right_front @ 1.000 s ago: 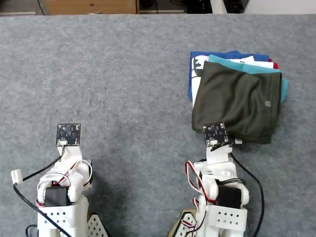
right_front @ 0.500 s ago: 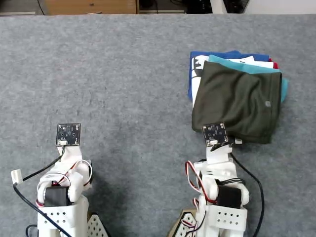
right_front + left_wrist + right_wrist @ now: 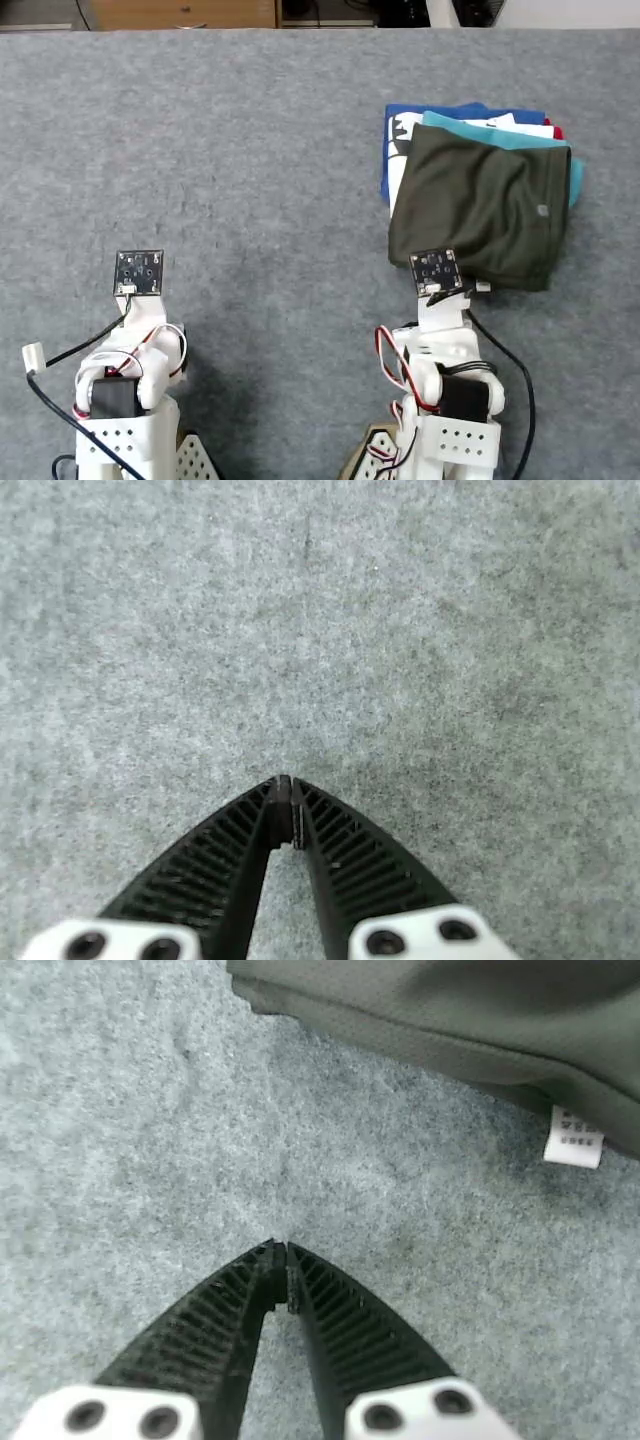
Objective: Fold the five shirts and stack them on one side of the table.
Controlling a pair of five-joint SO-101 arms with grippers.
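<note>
A stack of folded shirts lies on the right half of the table, with a dark olive shirt [image 3: 482,208] on top. Under it peek a teal shirt [image 3: 490,133], a white shirt [image 3: 397,180], a blue shirt [image 3: 398,125] and a sliver of red [image 3: 558,131]. The olive shirt's near edge [image 3: 420,1020] and its white label [image 3: 574,1138] show in the right wrist view. My right gripper [image 3: 281,1255] is shut and empty over bare felt just short of that edge. My left gripper [image 3: 285,788] is shut and empty over bare grey felt. Both arms [image 3: 139,272] [image 3: 436,270] sit folded back near their bases.
Grey felt [image 3: 220,160] covers the whole table. The arm bases [image 3: 120,410] [image 3: 445,400] and their loose cables stand at the near edge. Wooden furniture [image 3: 180,12] lines the far edge beyond the table.
</note>
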